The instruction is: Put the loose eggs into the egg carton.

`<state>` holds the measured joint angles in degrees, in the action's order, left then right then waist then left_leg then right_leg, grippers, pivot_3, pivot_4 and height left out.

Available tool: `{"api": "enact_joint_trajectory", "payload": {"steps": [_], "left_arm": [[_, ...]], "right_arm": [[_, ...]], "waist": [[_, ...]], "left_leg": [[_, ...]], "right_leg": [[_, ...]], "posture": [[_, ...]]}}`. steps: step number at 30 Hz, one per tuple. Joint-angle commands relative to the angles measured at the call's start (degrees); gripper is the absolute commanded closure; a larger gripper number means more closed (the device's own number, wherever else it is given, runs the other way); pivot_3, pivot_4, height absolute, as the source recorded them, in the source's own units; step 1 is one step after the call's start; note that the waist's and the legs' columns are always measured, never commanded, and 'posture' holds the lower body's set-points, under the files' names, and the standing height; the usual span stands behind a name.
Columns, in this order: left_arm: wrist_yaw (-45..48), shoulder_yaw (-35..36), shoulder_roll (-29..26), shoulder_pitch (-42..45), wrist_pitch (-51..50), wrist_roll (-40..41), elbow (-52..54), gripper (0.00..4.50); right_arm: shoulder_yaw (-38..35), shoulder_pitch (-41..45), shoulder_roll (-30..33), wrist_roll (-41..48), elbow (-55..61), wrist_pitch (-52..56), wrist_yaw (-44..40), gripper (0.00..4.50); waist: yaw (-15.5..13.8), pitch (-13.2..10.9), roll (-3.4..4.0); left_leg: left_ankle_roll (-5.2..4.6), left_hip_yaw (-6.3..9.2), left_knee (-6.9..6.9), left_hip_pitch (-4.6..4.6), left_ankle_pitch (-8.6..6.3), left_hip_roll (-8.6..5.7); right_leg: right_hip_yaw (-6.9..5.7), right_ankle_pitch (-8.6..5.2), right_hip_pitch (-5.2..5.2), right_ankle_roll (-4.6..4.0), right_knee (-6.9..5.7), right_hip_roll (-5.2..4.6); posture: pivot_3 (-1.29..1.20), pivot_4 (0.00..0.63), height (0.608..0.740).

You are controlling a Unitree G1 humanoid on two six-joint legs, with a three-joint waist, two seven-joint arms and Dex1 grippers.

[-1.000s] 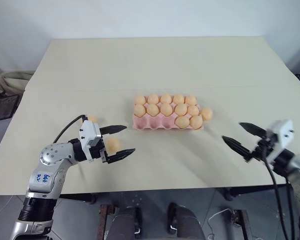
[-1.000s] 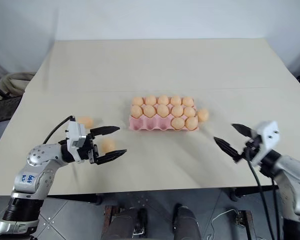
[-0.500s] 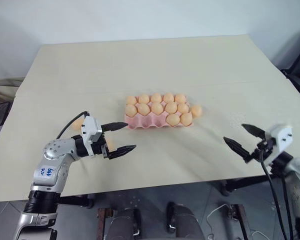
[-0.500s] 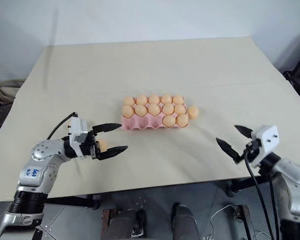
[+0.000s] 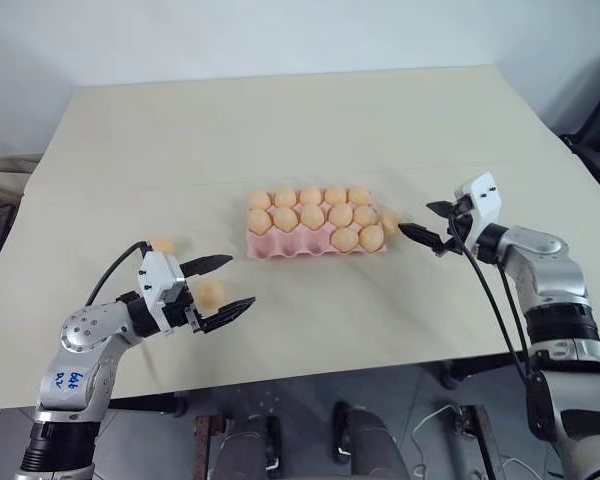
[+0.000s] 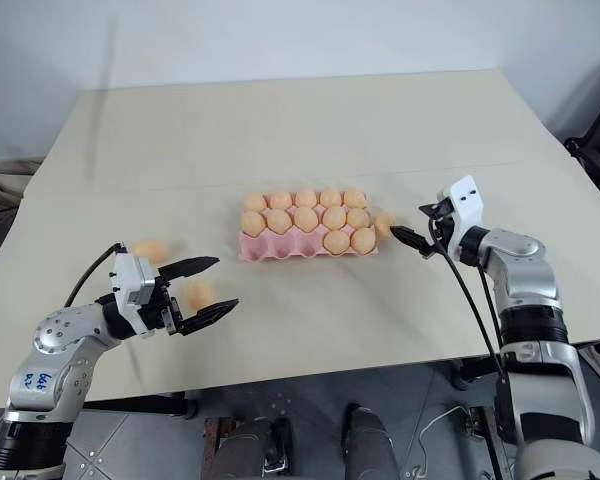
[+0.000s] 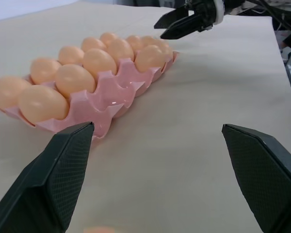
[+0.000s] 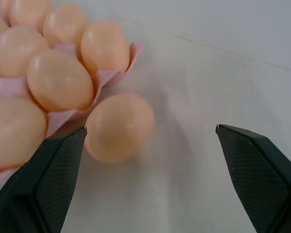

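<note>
With our right pincer (image 6: 412,228) spread wide, empty, just beside the loose egg (image 6: 384,223) against the egg carton (image 6: 280,249), a clumsy closing could roll it across the worktop (image 6: 310,130).

The egg carton (image 5: 280,244) at centre frame is pink, its eggs pale orange-tan. The loose eggs (image 5: 390,220) share that matte orange-tan. The table (image 5: 280,130) is plain cream. Both hands, left hand (image 5: 223,291) and right hand (image 5: 427,223), have black fingers on white housings.
</note>
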<state>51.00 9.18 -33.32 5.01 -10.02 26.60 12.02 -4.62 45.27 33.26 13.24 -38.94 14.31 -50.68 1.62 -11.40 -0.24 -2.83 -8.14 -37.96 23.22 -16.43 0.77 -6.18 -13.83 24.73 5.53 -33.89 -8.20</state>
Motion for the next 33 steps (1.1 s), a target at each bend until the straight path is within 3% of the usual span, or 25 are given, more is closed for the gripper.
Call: {"api": "enact_joint_trajectory", "payload": {"steps": [1, 13, 22, 26, 33], "left_arm": [[-1.23, 1.62, -0.09, -1.12, 0.18, 0.82, 3.29, 0.00], [-2.22, 1.70, -0.06, -1.57, 0.16, 1.23, 4.03, 0.00], [1.72, 1.04, 0.33, -0.62, 4.20, 1.61, 3.86, 0.00], [2.11, 2.39, 0.16, -0.42, 5.36, 1.54, 2.80, 0.00], [0.68, 8.69, -0.35, -6.15, 8.24, 1.16, 2.97, 0.00]], "right_arm": [[-0.07, 3.31, -1.00, -0.30, -3.69, -2.46, -1.46, 0.04], [1.62, 9.74, -5.00, -5.87, -18.47, -10.30, 0.92, 0.04], [-0.40, 7.15, -5.15, -3.54, -15.92, -18.62, -3.08, 2.77], [0.26, 4.10, -4.91, -1.06, -5.40, -19.21, -9.42, 2.86], [7.30, 0.52, -8.94, 0.28, 16.29, -5.27, -11.30, 2.86]], "waist": [[0.06, 0.00, 0.00], [0.40, -0.01, 0.02], [0.39, -0.01, 0.02], [0.35, -0.03, 0.05], [1.53, -0.04, 0.07]], "left_leg": [[-0.03, -0.07, 0.00, 0.01, -0.02, 0.00], [-0.09, -0.29, 0.00, -0.02, -0.08, 0.01], [-0.06, -0.30, 0.00, -0.02, -0.09, 0.02], [-0.05, -0.29, 0.01, -0.02, -0.11, 0.04], [0.03, -0.30, 0.02, -0.03, -0.14, 0.16]], "right_leg": [[-0.01, 0.00, 0.01, 0.00, -0.09, -0.01], [-0.33, 0.05, 0.08, 0.10, -0.16, 0.01], [-0.34, 0.05, 0.08, 0.10, -0.14, 0.02], [-0.33, 0.05, 0.07, 0.10, -0.14, 0.03], [-0.14, 0.07, 0.21, 0.03, -0.23, -0.04]], "posture": [[0.00, 0.150, 0.740], [0.00, 0.150, 0.740], [0.00, 0.150, 0.740], [0.00, 0.150, 0.740], [0.00, 0.150, 0.740]]}}
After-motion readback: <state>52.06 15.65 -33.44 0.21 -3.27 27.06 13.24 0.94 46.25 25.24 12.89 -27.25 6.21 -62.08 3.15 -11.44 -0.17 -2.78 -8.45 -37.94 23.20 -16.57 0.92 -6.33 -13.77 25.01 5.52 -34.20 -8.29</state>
